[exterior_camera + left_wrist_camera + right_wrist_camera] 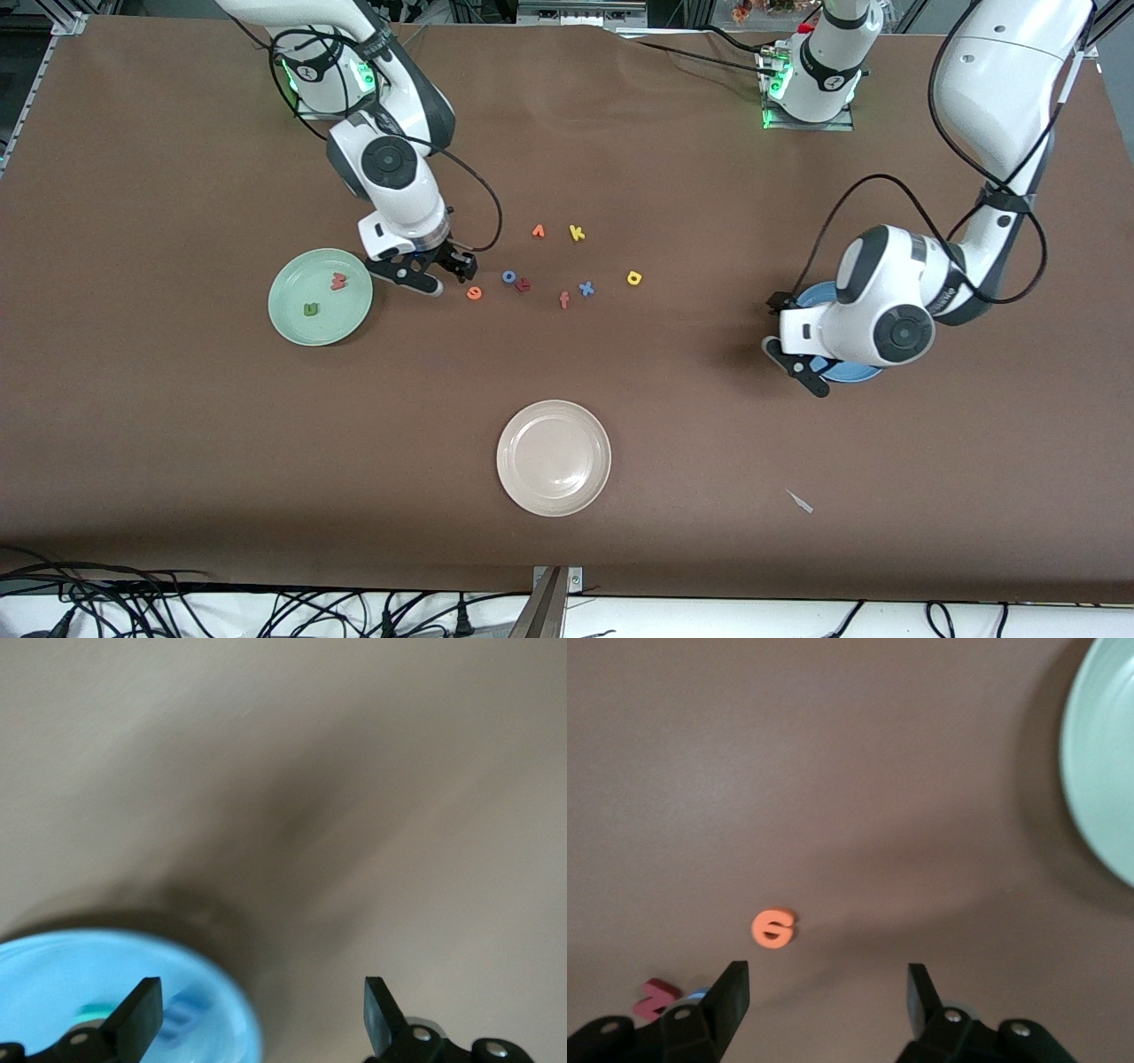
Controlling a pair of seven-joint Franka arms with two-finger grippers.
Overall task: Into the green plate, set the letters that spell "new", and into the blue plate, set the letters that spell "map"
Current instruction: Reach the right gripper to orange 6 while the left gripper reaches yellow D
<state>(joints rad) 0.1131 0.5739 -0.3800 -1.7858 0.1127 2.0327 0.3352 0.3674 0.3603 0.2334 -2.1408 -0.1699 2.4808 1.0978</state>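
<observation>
The green plate (285, 319) holds the red-pink w (337, 282) and the green n (310, 309). My right gripper (447, 270) (828, 997) hangs open and empty over the table between that plate (1107, 753) and the orange e (474, 292) (772, 927). Most of the blue plate (850, 372) (53, 970) is hidden under my left arm. The blue m (182, 1019) and the teal p (93, 1010) lie in it. My left gripper (791, 341) (263, 1014) is open and empty over that plate's rim. The yellow a (633, 277) lies on the table.
Loose letters lie mid-table: a blue o (509, 276), a red one (524, 284) (656, 999), an orange f (563, 300), a blue x (586, 288), an orange v-shape (538, 231) and a yellow k (577, 233). A cream plate (554, 456) lies nearer the camera.
</observation>
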